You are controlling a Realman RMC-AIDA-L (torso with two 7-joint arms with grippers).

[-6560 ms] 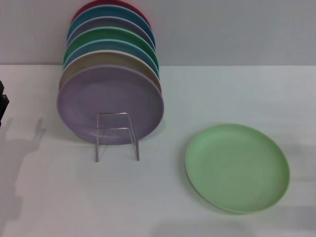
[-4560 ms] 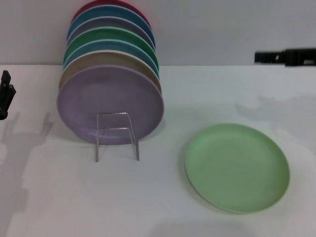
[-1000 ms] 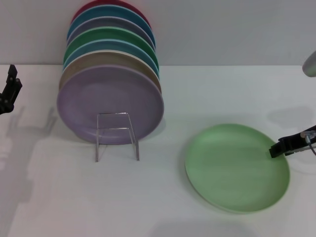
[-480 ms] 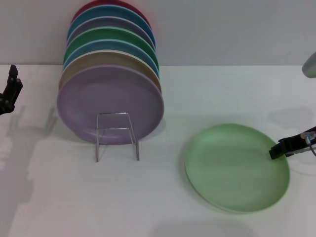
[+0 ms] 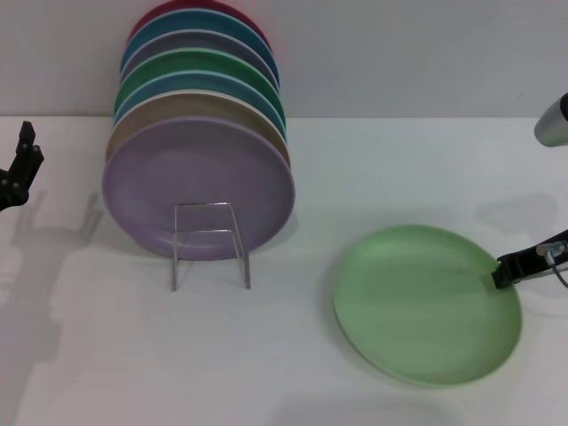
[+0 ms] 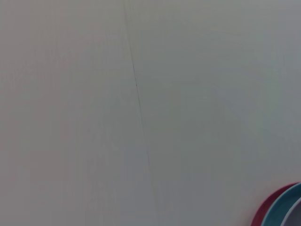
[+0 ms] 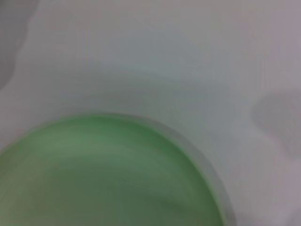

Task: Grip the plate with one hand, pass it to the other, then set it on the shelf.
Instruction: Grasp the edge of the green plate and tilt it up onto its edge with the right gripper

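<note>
White table (image 5: 284, 355), plate (image 5: 426, 306), right arm (image 5: 508, 269) cut off at edge

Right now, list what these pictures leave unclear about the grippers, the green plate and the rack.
- Right gripper, head view: the dark jaws show closing at the green plate's right rim; the arm beyond is cut off by the picture's edge.
- Left gripper, head view: partly cut off at the edge.
- Wire rack, head view: the standing plates hide all but its front loop.
- Right wrist view: blurred; the plate is cut off.
</note>
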